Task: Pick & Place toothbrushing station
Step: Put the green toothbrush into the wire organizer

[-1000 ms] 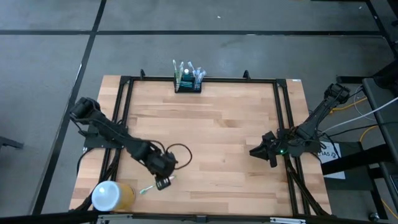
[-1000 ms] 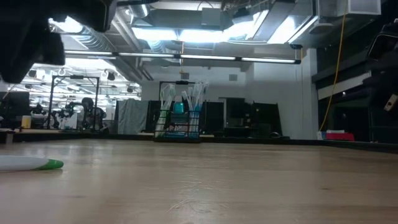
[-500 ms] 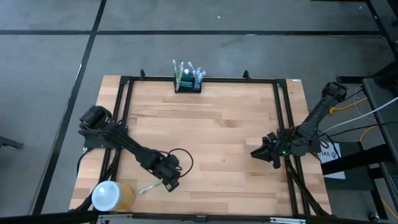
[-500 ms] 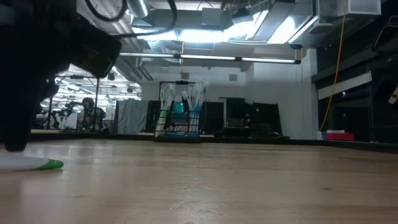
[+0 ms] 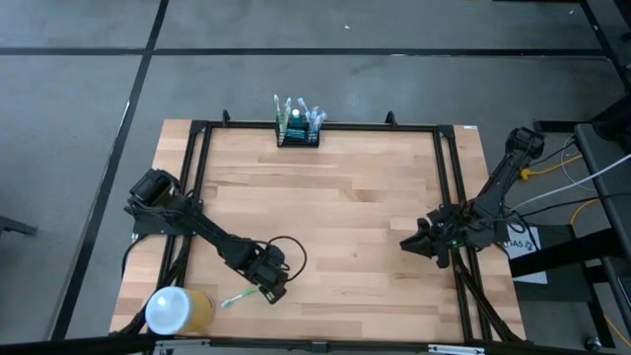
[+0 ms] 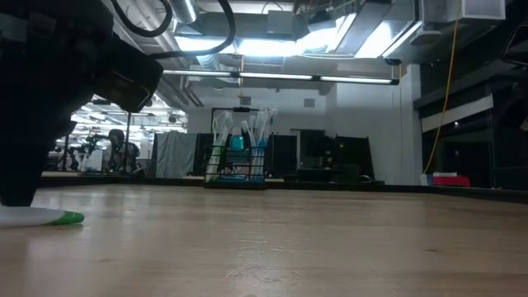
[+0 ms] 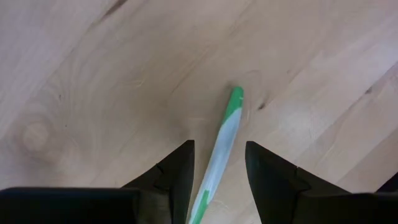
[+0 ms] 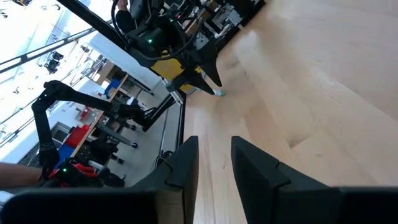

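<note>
Pale planked wooden surface (image 5: 335, 217): left hand (image 7: 217, 163) fingers apart, straddling slim green-white toothbrush (image 7: 222, 140); right hand (image 5: 409, 243) fingers slightly apart; black slotted station (image 5: 297, 137) at far edge.

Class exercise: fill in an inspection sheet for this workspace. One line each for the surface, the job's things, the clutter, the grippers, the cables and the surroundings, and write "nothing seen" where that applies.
Surface: wooden table, bare across the middle, black frame rails along its edges.
Job's things: toothbrushing station upright at the far edge, brushes standing in it; green-and-white toothbrush lying flat near the front left.
Clutter: white-and-yellow cylinder at the front left corner.
Grippers: left gripper down at the table, open, fingers either side of the toothbrush; right gripper at the right edge, open, holding nothing.
Cables: black loop on the left arm; yellow and white leads right of the table.
Surroundings: grey floor; workshop racks and ceiling lights behind.
</note>
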Robot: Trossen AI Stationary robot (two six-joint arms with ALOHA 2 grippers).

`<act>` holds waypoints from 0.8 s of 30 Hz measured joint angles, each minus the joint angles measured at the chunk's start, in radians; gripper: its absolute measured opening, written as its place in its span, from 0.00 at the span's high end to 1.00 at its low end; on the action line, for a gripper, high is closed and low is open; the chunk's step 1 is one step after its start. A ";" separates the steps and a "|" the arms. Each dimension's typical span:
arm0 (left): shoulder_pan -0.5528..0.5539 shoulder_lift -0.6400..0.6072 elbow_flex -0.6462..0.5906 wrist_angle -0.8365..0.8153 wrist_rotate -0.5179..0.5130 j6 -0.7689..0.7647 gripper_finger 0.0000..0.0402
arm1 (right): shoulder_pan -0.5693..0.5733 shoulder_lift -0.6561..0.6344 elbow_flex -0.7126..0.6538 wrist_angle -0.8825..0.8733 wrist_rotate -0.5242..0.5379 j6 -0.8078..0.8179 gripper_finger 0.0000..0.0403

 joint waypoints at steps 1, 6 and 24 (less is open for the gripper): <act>-0.001 0.000 0.000 0.000 0.000 -0.006 0.66 | 0.003 0.000 0.000 0.000 0.003 0.000 0.76; -0.005 0.000 0.000 0.021 0.006 -0.016 0.68 | 0.022 0.000 0.000 0.000 0.023 0.000 0.76; 0.004 0.064 0.029 0.014 0.021 -0.019 0.75 | 0.028 0.000 0.000 0.009 0.021 0.001 0.76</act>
